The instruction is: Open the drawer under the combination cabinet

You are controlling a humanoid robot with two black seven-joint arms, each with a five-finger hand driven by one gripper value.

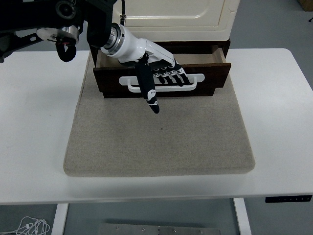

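A dark brown wooden drawer [210, 78] with a white bar handle [193, 79] sits under a cream cabinet [176, 17] at the back of the table. The drawer is pulled partly out and its light inside shows behind the front panel. My left hand [164, 81] reaches in from the upper left. Its four fingers [168, 78] are hooked behind the white handle, and the thumb [148, 90] points down in front of the drawer face. My right arm is not in view.
The cabinet and drawer stand on a grey felt mat [161, 142] that covers the middle of the white table [34, 127]. The mat stretches from the drawer front toward the table's near edge.
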